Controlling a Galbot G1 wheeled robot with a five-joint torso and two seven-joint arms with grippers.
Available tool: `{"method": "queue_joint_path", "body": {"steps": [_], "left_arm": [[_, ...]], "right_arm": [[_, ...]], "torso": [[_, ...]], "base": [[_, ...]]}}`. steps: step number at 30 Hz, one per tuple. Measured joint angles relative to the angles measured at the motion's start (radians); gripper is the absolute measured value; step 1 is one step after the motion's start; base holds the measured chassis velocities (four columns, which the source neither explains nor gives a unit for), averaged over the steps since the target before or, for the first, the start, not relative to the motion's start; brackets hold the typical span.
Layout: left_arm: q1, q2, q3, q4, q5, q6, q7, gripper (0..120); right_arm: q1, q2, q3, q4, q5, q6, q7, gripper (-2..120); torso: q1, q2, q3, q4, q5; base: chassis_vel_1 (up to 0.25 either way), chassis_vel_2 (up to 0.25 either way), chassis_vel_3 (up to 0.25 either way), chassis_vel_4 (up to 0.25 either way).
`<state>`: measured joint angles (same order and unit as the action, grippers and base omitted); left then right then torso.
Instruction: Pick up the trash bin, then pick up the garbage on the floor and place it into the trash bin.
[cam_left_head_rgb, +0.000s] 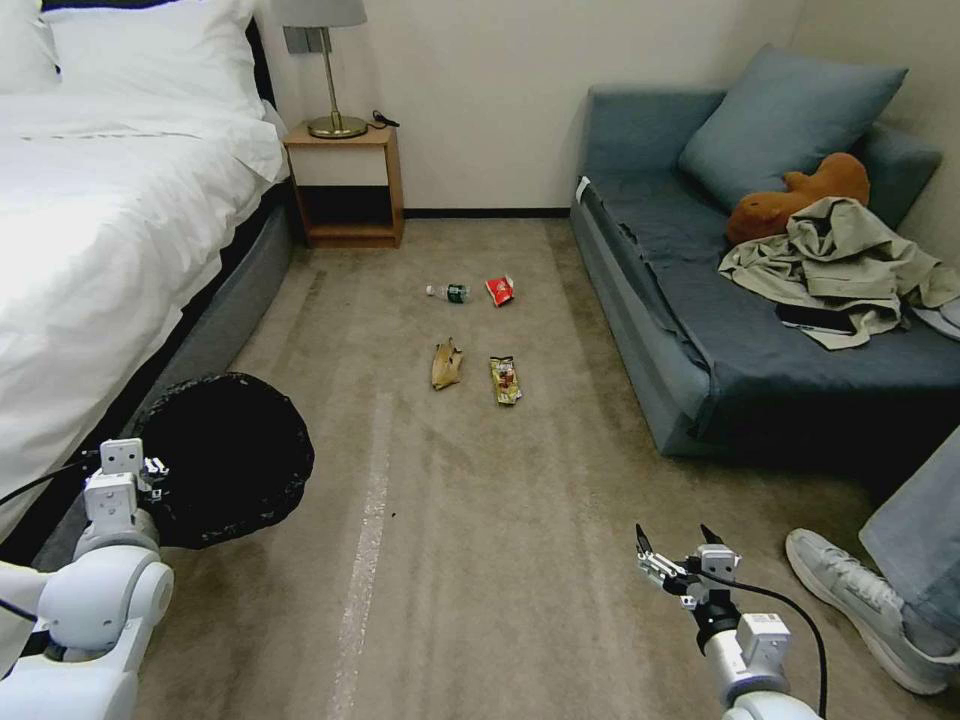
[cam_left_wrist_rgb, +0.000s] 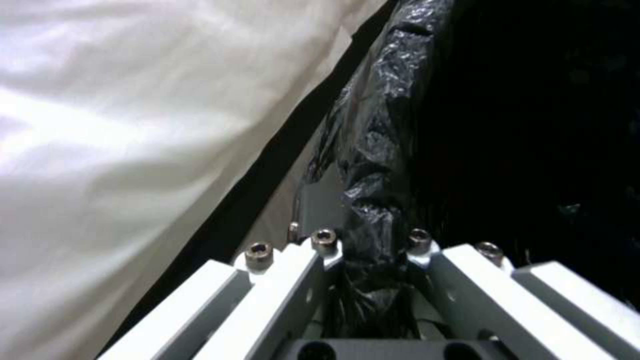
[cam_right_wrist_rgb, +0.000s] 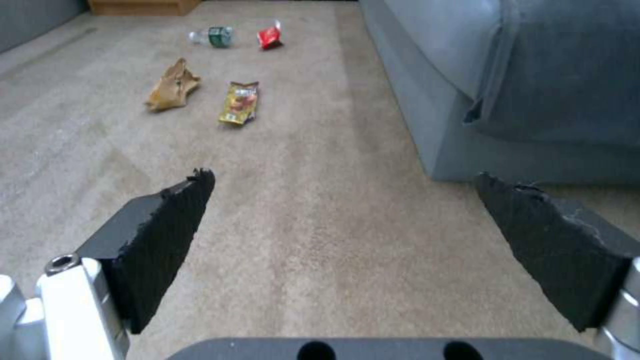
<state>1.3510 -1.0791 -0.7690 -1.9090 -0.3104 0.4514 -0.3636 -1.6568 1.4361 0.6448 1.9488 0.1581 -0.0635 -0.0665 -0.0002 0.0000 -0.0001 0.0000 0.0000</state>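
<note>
The trash bin (cam_left_head_rgb: 235, 458), lined with a crinkly black bag, hangs above the carpet beside the bed. My left gripper (cam_left_head_rgb: 152, 467) is shut on its rim; the left wrist view shows the bag rim (cam_left_wrist_rgb: 373, 165) pinched in the left gripper (cam_left_wrist_rgb: 370, 246). The garbage lies mid-floor ahead: a clear bottle (cam_left_head_rgb: 452, 292) (cam_right_wrist_rgb: 213, 36), a red packet (cam_left_head_rgb: 500, 289) (cam_right_wrist_rgb: 269, 36), a tan peel-like scrap (cam_left_head_rgb: 446, 364) (cam_right_wrist_rgb: 171, 91) and a brown-yellow wrapper (cam_left_head_rgb: 505, 380) (cam_right_wrist_rgb: 240, 102). My right gripper (cam_left_head_rgb: 678, 542) (cam_right_wrist_rgb: 343, 180) hovers open and holds nothing, well short of the litter.
A white bed (cam_left_head_rgb: 100, 200) runs along the left and a blue sofa (cam_left_head_rgb: 690, 330) along the right. A wooden nightstand (cam_left_head_rgb: 345, 190) with a lamp stands at the back wall. A person's shoe (cam_left_head_rgb: 865, 605) rests on the carpet at lower right.
</note>
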Motion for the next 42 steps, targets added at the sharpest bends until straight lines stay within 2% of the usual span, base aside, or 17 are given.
{"method": "queue_joint_path", "body": {"steps": [42], "left_arm": [[0.005, -0.004, 0.005, 0.010, -0.030, -0.009, 0.006, 2]], "right_arm": [[0.002, -0.010, -0.022, -0.018, -0.029, 0.001, -0.027, 100]], "torso": [[0.000, 0.000, 0.000, 0.0000, 0.0000]], "base": [[-0.095, 0.098, 0.099, -0.099]]}}
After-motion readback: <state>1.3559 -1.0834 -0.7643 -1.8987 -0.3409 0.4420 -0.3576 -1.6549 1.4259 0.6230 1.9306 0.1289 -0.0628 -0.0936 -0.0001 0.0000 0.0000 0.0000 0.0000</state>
